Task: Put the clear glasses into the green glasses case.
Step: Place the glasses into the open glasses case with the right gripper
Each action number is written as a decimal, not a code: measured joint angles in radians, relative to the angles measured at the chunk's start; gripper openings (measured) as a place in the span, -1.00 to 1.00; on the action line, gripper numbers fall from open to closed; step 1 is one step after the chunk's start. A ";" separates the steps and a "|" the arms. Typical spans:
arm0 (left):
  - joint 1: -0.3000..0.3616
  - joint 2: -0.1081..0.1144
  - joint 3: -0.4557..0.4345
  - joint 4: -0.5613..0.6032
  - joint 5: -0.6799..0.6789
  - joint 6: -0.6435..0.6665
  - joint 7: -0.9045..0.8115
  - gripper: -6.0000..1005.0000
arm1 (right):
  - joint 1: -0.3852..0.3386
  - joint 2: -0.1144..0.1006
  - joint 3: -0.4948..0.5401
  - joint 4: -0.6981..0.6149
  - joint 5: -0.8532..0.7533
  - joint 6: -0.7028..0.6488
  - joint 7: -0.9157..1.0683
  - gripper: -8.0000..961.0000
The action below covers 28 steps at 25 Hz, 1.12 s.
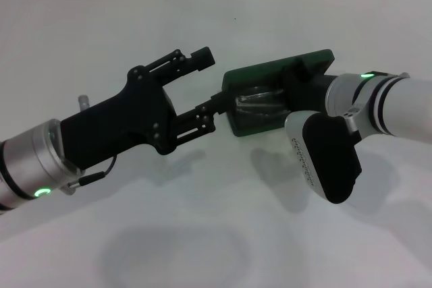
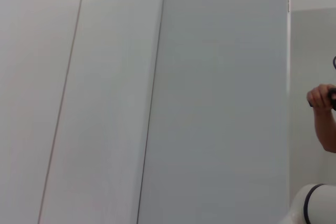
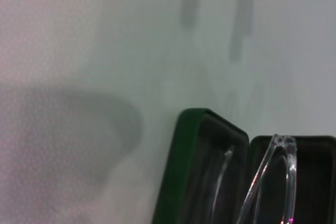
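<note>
Clear glasses (image 3: 270, 182): seen lying inside the open case, the transparent frame and one thin temple arm crossing the dark lining; in the head view only a pale glint is made out in the tray
Green glasses case (image 1: 250, 79): lying open on the white table (image 1: 202, 234), tilted, its lid raised behind the tray; the green rim and dark lining are shown close up in the right wrist view
Right gripper (image 1: 297, 82): placed at the far side of the case, apparently gripping the glasses; its fingers are nearly closed
Left gripper (image 1: 206, 89): fingers spread wide with nothing between them, the lower fingertip (image 1: 206, 121) just beside the near edge of the case, the upper one apart from it
Step in hand: judged as the final seating, the glasses being already in the tray
Next move: an opening of the right gripper to let go of the glasses is called for, with care that no temple arm is trapped at the rim
</note>
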 joint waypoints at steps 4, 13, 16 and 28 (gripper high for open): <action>-0.004 0.000 -0.001 0.000 0.000 -0.001 0.001 0.42 | 0.000 0.000 0.000 0.024 0.000 0.044 -0.009 -0.73; -0.015 0.000 -0.003 0.000 0.000 -0.005 0.001 0.42 | 0.002 0.000 -0.001 0.046 -0.001 0.073 -0.012 -0.73; -0.019 0.000 -0.002 0.000 0.000 -0.007 0.001 0.42 | -0.002 0.000 -0.010 0.056 -0.003 0.106 -0.012 -0.73; -0.022 0.000 -0.003 -0.002 0.009 -0.020 0.001 0.42 | -0.016 0.000 -0.025 0.005 0.064 0.070 0.010 -0.02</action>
